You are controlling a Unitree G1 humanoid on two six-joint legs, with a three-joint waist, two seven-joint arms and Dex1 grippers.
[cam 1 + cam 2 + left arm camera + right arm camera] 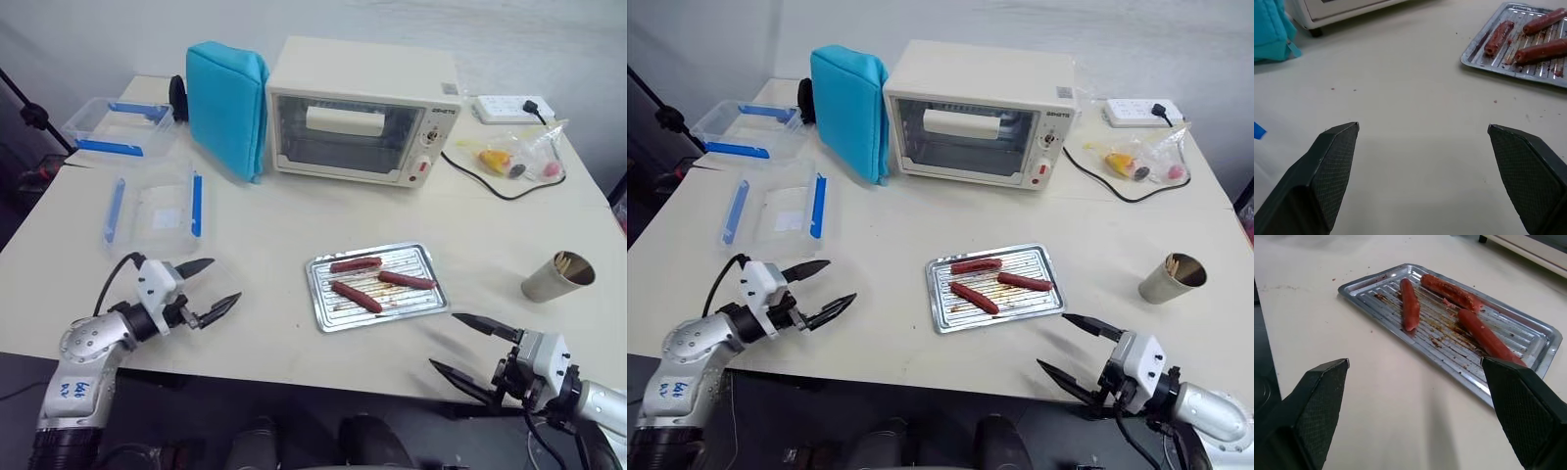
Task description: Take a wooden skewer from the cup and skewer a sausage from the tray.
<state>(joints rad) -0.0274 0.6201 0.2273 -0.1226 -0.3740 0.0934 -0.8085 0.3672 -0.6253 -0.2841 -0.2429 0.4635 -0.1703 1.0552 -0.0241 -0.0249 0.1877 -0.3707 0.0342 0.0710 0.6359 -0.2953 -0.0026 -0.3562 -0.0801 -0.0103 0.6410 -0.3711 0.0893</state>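
A shiny metal tray (423, 258) lies in the middle of the table with three reddish-brown sausages on it: one at the back (356, 264), one in front (356, 296), one to the right (406, 280). At the table's right edge stands the beige metal cup (556, 278), with pale wooden skewer ends (572, 263) showing inside. My left gripper (224, 279) hovers open over the table, left of the tray, empty. Near the front edge, right of the tray, my right gripper (444, 341) is open and empty, facing the tray (1547, 340) and a sausage (1409, 303).
A cream toaster oven (362, 113) stands at the back, with a blue cloth bag (228, 103) beside it. Two clear plastic boxes (152, 208) with blue clips lie at the left. A power strip (509, 108), a black cable and a plastic bag (519, 157) sit back right.
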